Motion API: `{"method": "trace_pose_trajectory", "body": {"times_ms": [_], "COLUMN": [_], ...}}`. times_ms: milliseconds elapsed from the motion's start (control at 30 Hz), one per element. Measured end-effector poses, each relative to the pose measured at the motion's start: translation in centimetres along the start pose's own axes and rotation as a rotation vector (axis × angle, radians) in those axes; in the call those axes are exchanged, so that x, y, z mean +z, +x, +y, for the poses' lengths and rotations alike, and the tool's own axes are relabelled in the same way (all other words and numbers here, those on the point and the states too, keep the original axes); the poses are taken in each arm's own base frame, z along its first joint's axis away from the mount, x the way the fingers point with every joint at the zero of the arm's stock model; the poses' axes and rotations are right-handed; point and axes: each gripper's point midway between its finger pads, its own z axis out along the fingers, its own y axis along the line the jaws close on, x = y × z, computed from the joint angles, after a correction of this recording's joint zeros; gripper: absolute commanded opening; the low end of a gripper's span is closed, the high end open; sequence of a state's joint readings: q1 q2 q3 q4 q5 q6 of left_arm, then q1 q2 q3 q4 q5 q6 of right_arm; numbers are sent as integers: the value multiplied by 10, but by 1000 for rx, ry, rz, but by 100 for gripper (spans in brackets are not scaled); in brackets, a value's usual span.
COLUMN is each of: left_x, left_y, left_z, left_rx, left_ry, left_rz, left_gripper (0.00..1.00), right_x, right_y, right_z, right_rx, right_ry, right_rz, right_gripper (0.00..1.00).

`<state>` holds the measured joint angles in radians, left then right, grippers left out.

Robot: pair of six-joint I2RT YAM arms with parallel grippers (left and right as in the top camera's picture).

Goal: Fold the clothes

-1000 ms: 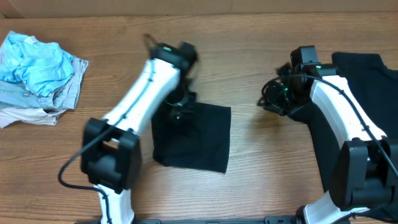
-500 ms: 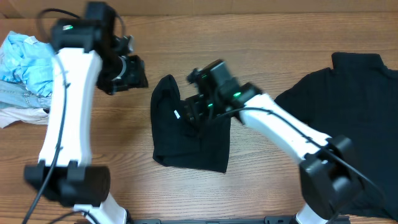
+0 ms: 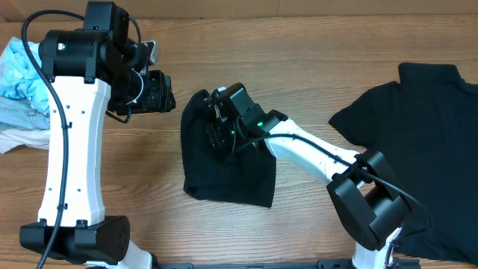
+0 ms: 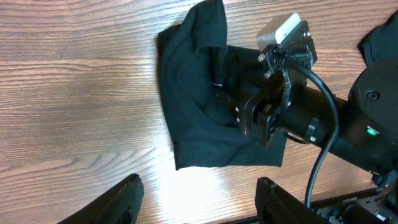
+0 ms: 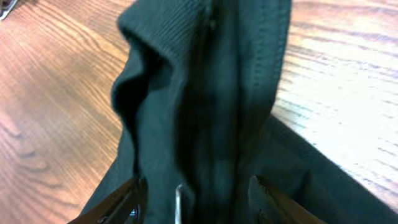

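A folded black T-shirt (image 3: 231, 175) of soft knit lies squarish in the middle of the wood-grain table (image 3: 314, 67), with a stitched fold humped at its far edge. The right gripper (image 5: 198, 196) straddles that hump, jaws parted, clamping nothing. The left gripper (image 4: 199, 198) hangs wide apart and empty above bare wood. A second black T-shirt (image 3: 426, 142) lies spread at the right.

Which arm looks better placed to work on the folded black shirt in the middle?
Right: the right claw is down on the folded black T-shirt with fabric between its fingers, while the left claw hangs open off to the side, holding nothing.
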<state>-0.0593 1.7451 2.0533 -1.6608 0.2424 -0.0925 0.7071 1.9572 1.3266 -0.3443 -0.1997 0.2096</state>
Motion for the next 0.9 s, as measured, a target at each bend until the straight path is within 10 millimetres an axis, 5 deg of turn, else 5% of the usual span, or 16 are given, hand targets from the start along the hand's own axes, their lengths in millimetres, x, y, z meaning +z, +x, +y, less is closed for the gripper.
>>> {"method": "trace_pose_trajectory", "body": {"times_ms": [133,333,533,667,800,900], "left_x": [0,0,0,0,0,0], "left_y": [0,0,0,0,-1,-3], "left_z": [0,0,1,3,6,6], "left_rx": [0,4,16,18,18,21], "left_ry": [0,0,-5,-18,-32,-37], "left_rz": [1,0,0,-2,-4,-15], "left_gripper": [61,63,65,66,67,68], "right_x": [8,21,18,16,-1,-35], "right_y": [-3,6,2,14,25,19], "right_z": [3,10,31,35,31,33], "right_rx": [-3,17,13,28,59,65], "right_ry": [-25,-91,-212,-237,-206,-179], "right_rz": [-14,13,11,64,125,121], "right_gripper": [44,42,4,4,4,4]}}
